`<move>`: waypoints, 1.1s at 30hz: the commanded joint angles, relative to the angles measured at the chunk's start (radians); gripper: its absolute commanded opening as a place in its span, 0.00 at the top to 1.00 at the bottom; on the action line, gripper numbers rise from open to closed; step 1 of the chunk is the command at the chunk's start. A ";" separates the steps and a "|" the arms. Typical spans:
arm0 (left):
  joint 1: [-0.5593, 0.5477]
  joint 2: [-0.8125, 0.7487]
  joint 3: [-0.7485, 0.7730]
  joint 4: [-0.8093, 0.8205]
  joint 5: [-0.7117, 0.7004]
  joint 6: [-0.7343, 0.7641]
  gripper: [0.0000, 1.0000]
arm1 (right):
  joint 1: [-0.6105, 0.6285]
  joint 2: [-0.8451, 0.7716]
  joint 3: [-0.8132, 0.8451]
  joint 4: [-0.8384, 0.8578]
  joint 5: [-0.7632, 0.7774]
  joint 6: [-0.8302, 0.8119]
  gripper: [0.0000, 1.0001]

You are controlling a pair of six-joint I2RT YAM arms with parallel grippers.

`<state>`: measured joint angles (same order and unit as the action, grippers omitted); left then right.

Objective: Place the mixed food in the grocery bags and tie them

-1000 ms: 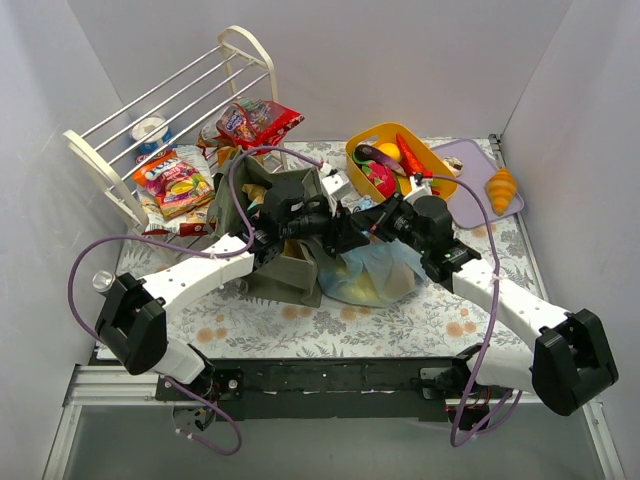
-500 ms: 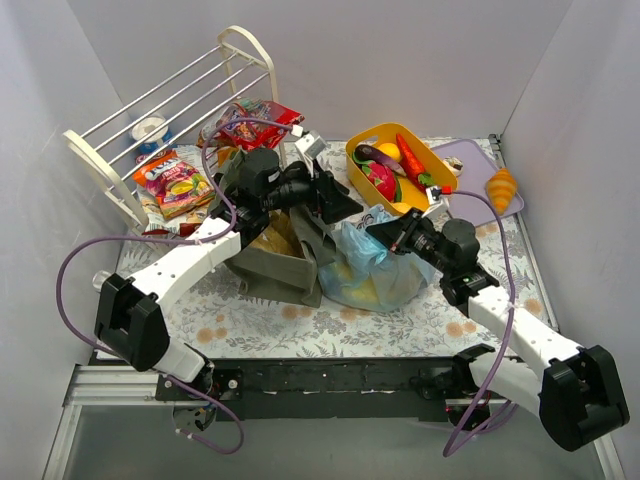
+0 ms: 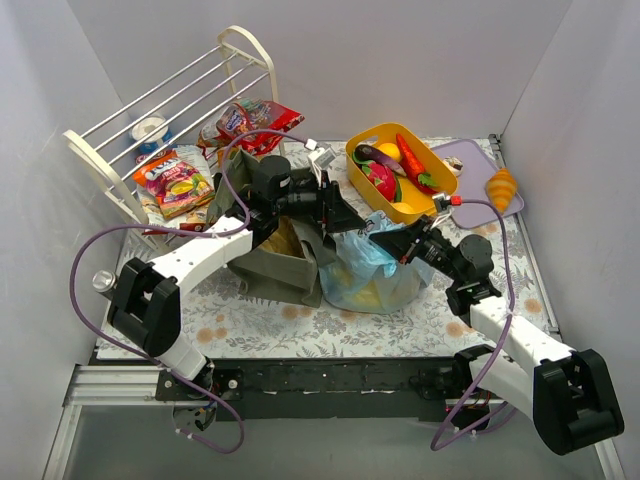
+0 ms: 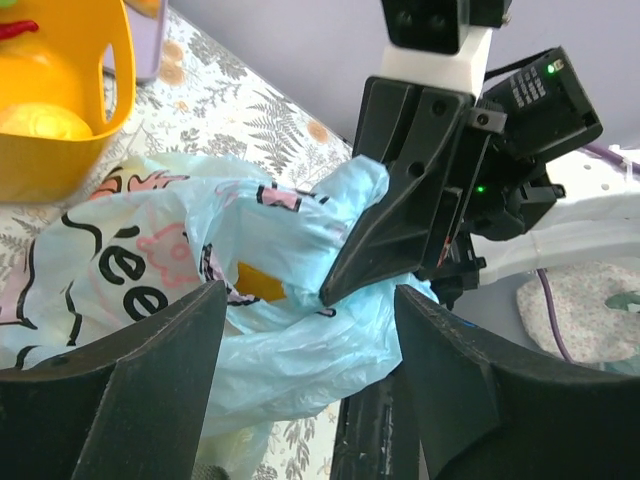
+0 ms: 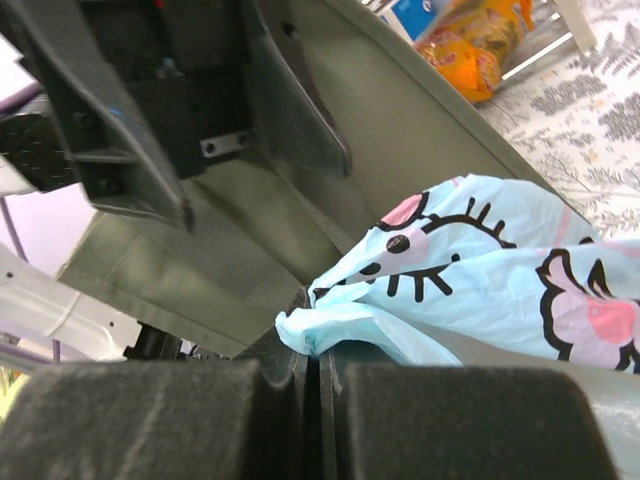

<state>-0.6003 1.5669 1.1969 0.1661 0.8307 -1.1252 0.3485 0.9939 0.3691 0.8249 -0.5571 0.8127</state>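
The blue bag [image 3: 372,280] slumps at the middle of the table [image 3: 300,325], against the tote's [image 3: 275,262] right side, mouth upward. The right gripper [image 5: 318,400] is clenched on its handle [image 5: 335,325], which is drawn up at the bag's far side. The left gripper [image 4: 308,295] hangs released just above, empty.

Floral-patterned table [image 3: 260,322] bearing, left to right: wire rack [image 3: 150,120], green tote [image 3: 272,268], blue bag [image 3: 378,285], yellow tub [image 3: 352,152], and purple board [image 3: 468,162] at far right.

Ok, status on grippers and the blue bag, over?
Left gripper open, empty, at blue bag. Right gripper shut on its bunched top. Green tote beside it; food in yellow tub.
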 commanded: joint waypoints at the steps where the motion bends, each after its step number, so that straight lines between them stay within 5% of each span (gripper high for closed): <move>1: -0.003 -0.002 -0.028 0.050 0.059 -0.027 0.33 | -0.026 -0.023 0.008 0.143 -0.105 0.002 0.99; 10: -0.006 0.030 -0.112 0.211 0.142 -0.154 0.49 | -0.063 -0.051 -0.001 0.121 -0.119 0.020 0.99; 33: -0.085 0.093 -0.148 0.311 0.031 -0.166 0.61 | -0.071 -0.040 -0.022 0.187 -0.107 0.117 0.99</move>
<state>-0.6636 1.6463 1.0733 0.4927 0.8890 -1.3186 0.2817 0.9638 0.3450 0.9112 -0.6579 0.8974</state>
